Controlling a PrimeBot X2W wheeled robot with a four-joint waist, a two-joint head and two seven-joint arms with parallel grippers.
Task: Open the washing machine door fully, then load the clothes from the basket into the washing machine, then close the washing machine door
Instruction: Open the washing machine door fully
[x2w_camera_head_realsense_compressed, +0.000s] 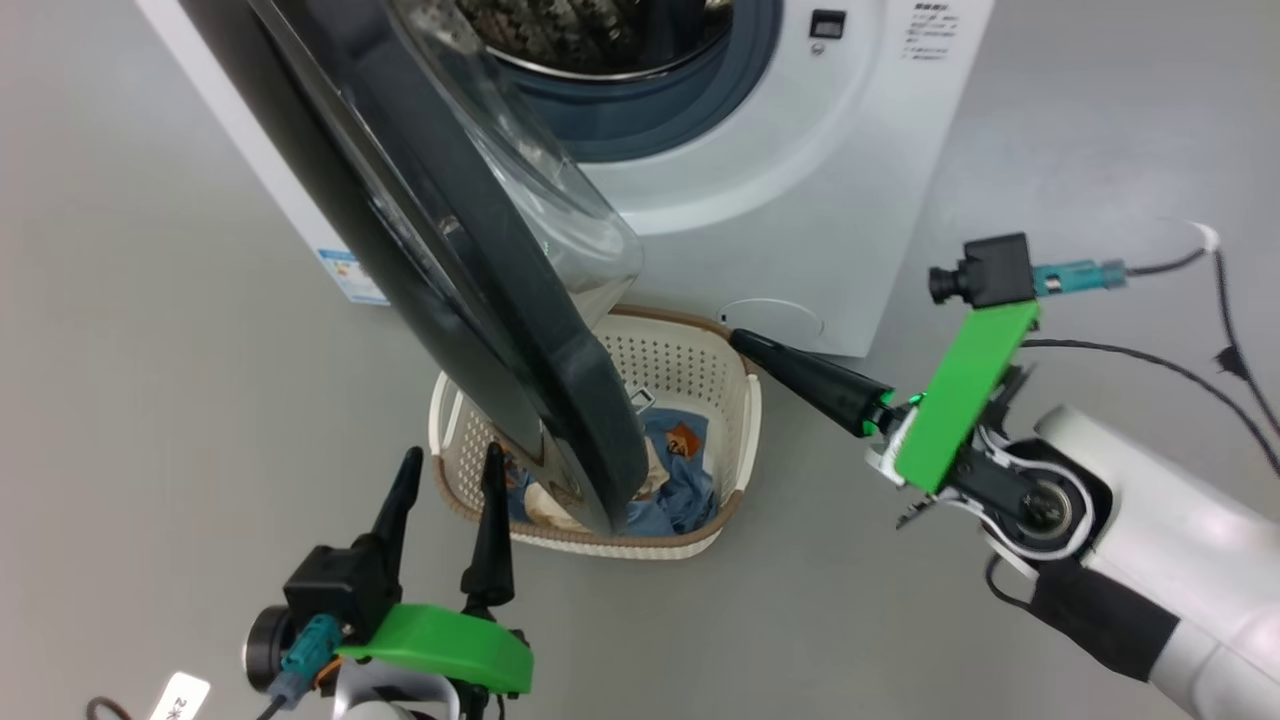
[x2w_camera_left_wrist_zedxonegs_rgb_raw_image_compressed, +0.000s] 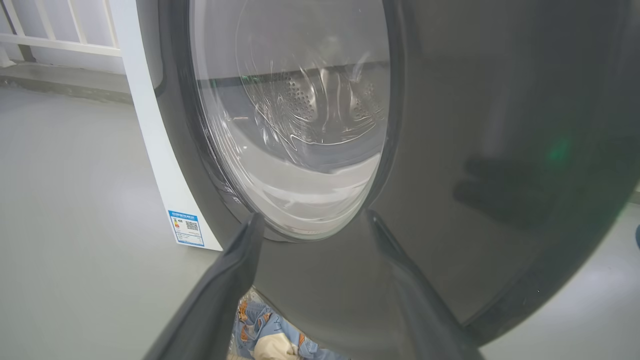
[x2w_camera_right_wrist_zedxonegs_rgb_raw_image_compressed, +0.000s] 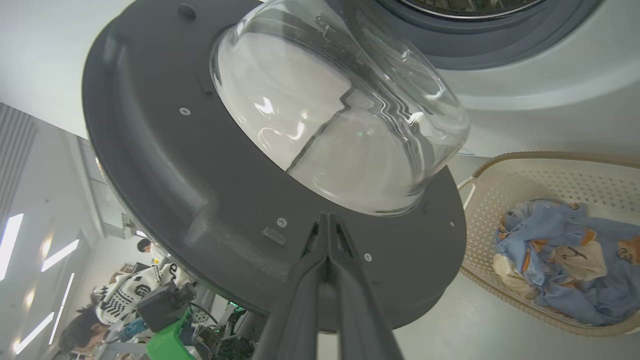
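The washing machine (x2w_camera_head_realsense_compressed: 800, 180) stands at the top with its drum exposed. The washing machine door (x2w_camera_head_realsense_compressed: 560, 400) hangs swung out toward me, its black rim over the basket (x2w_camera_head_realsense_compressed: 690, 370). The clothes (x2w_camera_head_realsense_compressed: 690, 480) lie in the basket, partly hidden by the door. My left gripper (x2w_camera_head_realsense_compressed: 450, 465) is open at the basket's near-left side, facing the door's outer face (x2w_camera_left_wrist_zedxonegs_rgb_raw_image_compressed: 500, 100) with nothing between its fingers (x2w_camera_left_wrist_zedxonegs_rgb_raw_image_compressed: 240, 260). My right gripper (x2w_camera_head_realsense_compressed: 745, 343) is shut and empty, pointing at the door's inner face (x2w_camera_right_wrist_zedxonegs_rgb_raw_image_compressed: 165, 165) just below the glass dome (x2w_camera_right_wrist_zedxonegs_rgb_raw_image_compressed: 340, 115). Whether it touches the door I cannot tell.
Grey floor (x2w_camera_head_realsense_compressed: 150, 350) lies open on both sides of the machine. A blue label sticker (x2w_camera_left_wrist_zedxonegs_rgb_raw_image_compressed: 186, 227) marks the machine's lower left side. Cables (x2w_camera_head_realsense_compressed: 1220, 350) trail from my right wrist. A person (x2w_camera_right_wrist_zedxonegs_rgb_raw_image_compressed: 135, 290) is beyond the door in the right wrist view.
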